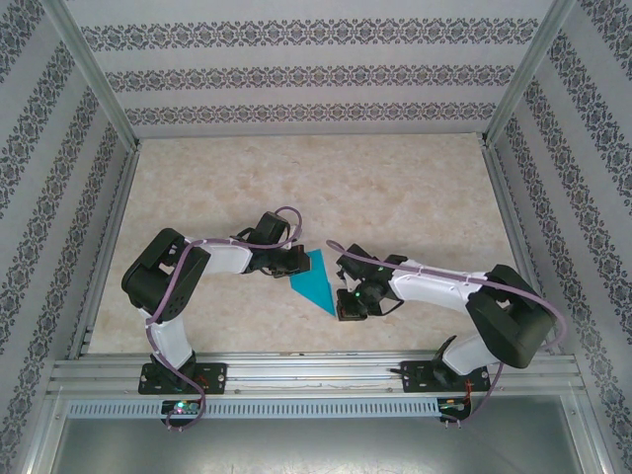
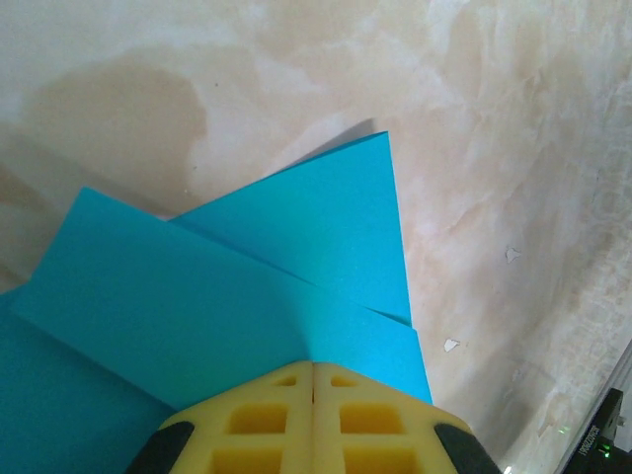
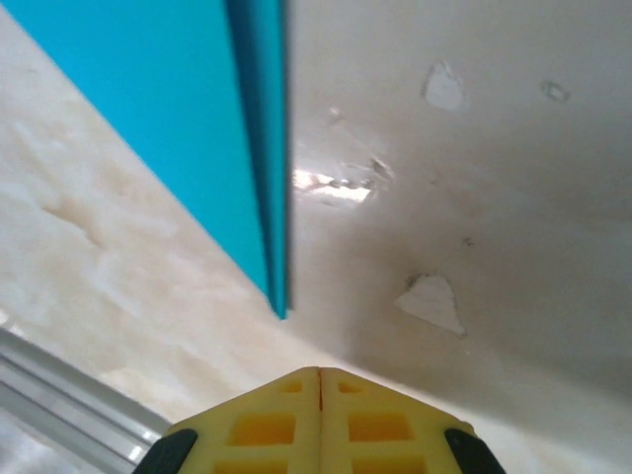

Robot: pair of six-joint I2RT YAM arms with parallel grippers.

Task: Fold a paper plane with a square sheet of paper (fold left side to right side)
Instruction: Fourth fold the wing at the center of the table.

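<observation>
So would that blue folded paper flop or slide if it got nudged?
Probably light and floppy: the folded paper lies thin and flat. On the smooth table a push would likely slide it. The overlapping creased layers may stiffen it slightly, yet an edge could buckle.

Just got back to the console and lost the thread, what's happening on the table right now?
Both arms are working on the teal paper, which lies on the table already folded into layered flaps with a pointed end. The left gripper is shut, its tips over the folded layers, apparently pressing a crease. The right gripper is also shut, just short of the paper's narrow tip and holding nothing.
</observation>
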